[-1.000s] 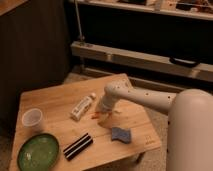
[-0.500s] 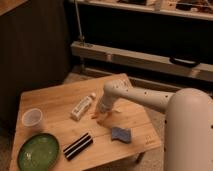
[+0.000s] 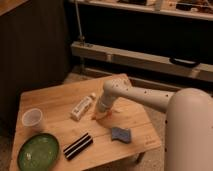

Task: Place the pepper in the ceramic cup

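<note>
Pepper (image 3: 95,118) just beside white bottle (image 3: 81,107), gripper (image 3: 102,114) down on it, hold can't be told; grasp step. Next: lift, carry to ceramic cup (image 3: 32,119), well beyond the bottle.

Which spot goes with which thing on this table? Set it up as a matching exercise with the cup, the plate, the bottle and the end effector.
Things:
1 cup
2 plate
3 bottle
4 end effector

Places:
A front left corner of the table
B down over the pepper, mid-table
C left edge, behind the plate
D lying just left of the end effector

Pairs: 1-C; 2-A; 3-D; 4-B
</note>
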Available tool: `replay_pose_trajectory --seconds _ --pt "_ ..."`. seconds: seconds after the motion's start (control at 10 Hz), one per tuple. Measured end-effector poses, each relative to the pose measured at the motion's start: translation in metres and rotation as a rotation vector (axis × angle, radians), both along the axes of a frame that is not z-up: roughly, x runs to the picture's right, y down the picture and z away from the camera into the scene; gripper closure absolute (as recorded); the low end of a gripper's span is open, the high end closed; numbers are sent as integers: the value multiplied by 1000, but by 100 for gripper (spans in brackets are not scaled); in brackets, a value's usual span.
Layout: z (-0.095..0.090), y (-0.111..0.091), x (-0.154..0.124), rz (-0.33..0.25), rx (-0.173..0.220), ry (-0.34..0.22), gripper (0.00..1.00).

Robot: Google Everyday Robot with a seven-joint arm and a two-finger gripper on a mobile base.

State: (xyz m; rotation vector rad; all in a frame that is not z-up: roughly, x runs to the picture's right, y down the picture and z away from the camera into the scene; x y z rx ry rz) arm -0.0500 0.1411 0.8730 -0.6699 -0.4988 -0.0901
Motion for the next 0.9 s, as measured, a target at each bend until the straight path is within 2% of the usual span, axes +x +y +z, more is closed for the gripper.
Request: replay_pose_trajectory --seconds 0.3,0.5,0.7,0.8,0.9 --pt "-38 -33 -11 89 -38 -84 70" --pt "-73 -56 -25 149 -86 -168 70" --pt "-115 -71 -56 180 -138 -281 70" --pt "-140 -74 -84 187 -166 -352 71" --pt "-154 -72 -104 187 -185 -399 75"
